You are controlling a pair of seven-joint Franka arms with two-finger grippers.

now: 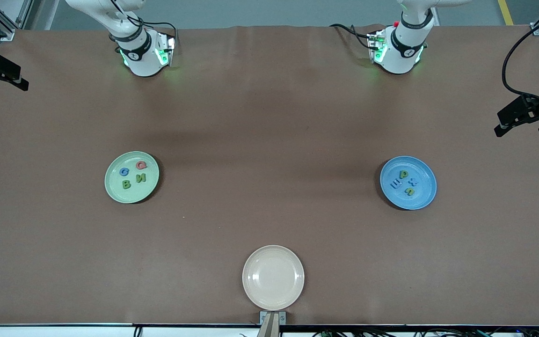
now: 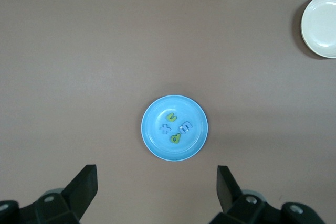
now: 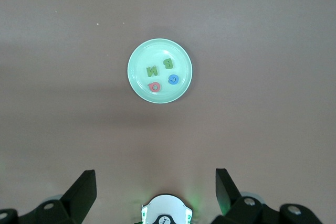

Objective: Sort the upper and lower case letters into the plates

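Apparently the sorting is done, judging by how things lie; the left tool (image 2: 156,192) hangs high over the surface (image 1: 269,140) with its fingers wide apart and nothing between them; the blue plate (image 2: 199,114) lies straight below and a little ahead of it, squarely between the lines of the two fingers; four small letters (image 2: 176,128) rest inside that plate, a green p, a yellowish one and two bluish ones, all seemingly lower case; the right tool (image 3: 155,192) hangs likewise over its own end of the surface, fingers spread and empty; the pale green plate (image 3: 137,59) sits ahead of it, also centred between the fingers, holding a green B, a green N, a blue C or G and a red Q, all capitals; a cream plate (image 1: 251,290) stands bare at the surface edge nearest the front camera, well apart from both; no loose letter shows on the surface, so I judge no pick remains; each arm is the nearer one to its own plate, and any further reach would go straight down and forward; the letters are too small to give a long axis worth aligning to.
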